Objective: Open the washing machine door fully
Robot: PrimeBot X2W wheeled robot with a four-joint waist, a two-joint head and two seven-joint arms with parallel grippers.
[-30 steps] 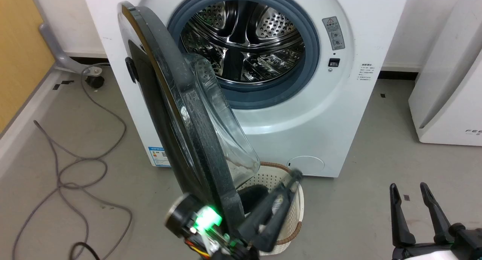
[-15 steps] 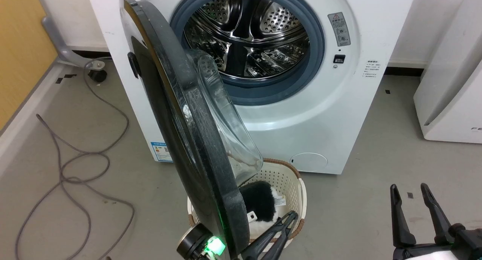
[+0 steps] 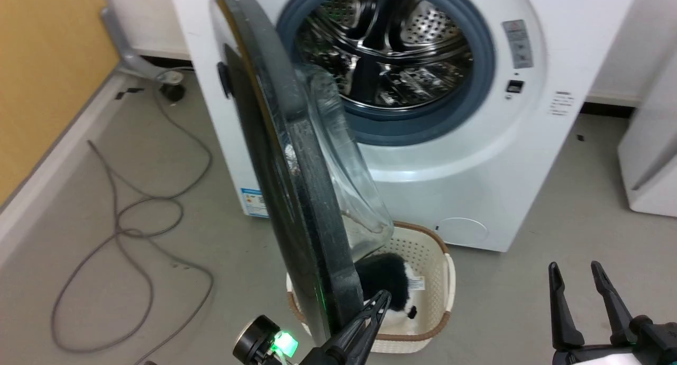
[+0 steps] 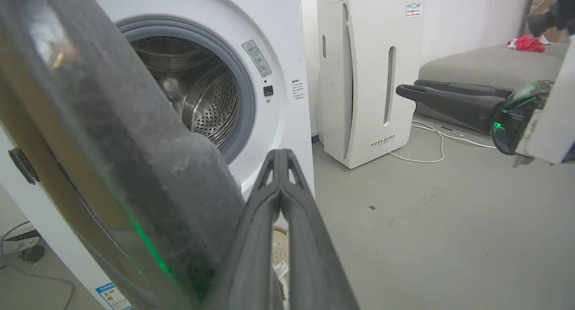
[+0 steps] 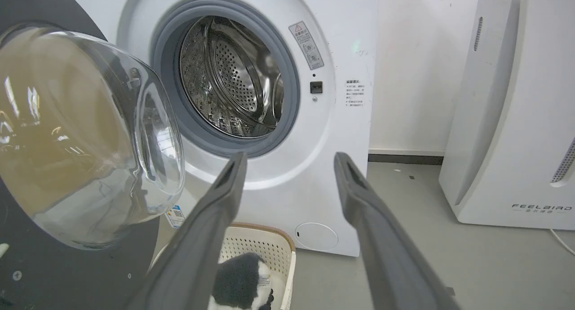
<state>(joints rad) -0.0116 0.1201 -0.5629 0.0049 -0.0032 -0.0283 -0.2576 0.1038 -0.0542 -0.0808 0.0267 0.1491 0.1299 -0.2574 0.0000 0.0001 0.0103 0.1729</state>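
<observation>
Pushing stage: your shut, empty left claw [image 3: 383,297] flanks the washing machine door [image 3: 275,158]; press leftward next. Right claw [image 3: 574,267] gapes empty.

The washing machine door [image 3: 288,158] is standing out edge-on from the washing machine [image 3: 476,169], its glass bowl facing the drum. The left gripper [image 3: 384,297], fingers pressed together, is pointing up just beside the door's lower inner rim (contact unclear), over a basket [image 3: 448,280]. The right gripper [image 3: 575,267] is hovering spread at lower right.
</observation>
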